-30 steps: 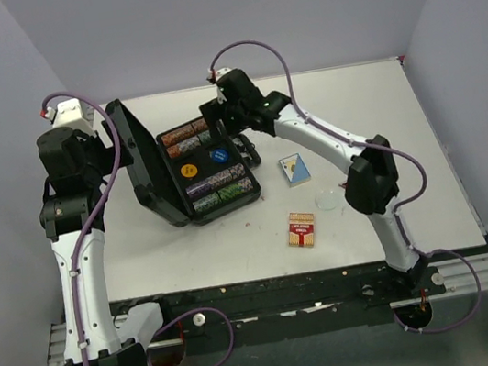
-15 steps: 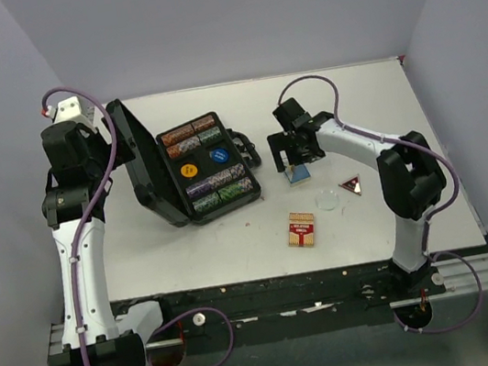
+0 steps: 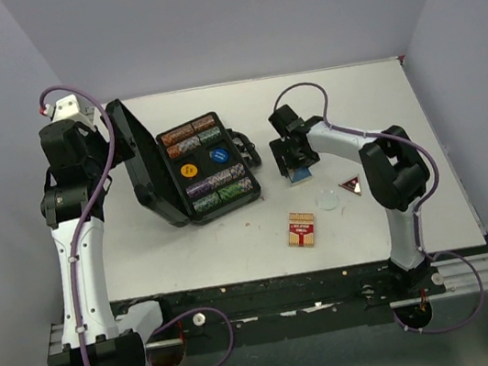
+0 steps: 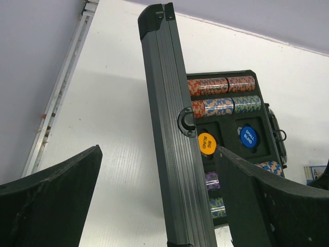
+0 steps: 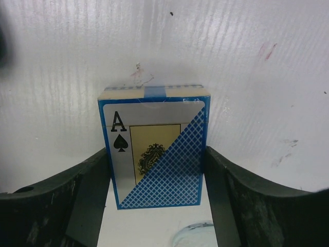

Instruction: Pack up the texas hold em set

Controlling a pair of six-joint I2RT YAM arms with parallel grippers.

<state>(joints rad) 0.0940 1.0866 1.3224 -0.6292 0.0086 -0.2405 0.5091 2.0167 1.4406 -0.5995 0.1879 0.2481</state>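
The black case point(image 3: 177, 214) lies open, its lid point(image 3: 135, 163) upright on the left. Rows of chips point(image 3: 192, 135) fill its tray, with an orange button point(image 3: 189, 168) and a blue button point(image 3: 218, 155) between them. My left gripper point(image 3: 117, 152) is open and straddles the lid's edge point(image 4: 175, 144) without touching it. My right gripper point(image 3: 295, 167) is down on the table right of the case, its fingers against both long sides of the blue card deck point(image 5: 154, 154). A red card deck point(image 3: 302, 229) lies nearer the front.
A clear round button point(image 3: 327, 198) lies just front-right of the blue deck, also showing as that button point(image 5: 193, 234) in the right wrist view. A small red triangular piece point(image 3: 351, 185) sits beside it. The case handle point(image 3: 246, 150) faces the right gripper.
The right arm swung from over the case to the blue deck, dropped onto it, and its fingers closed in on the deck's sides. The left arm barely moved.
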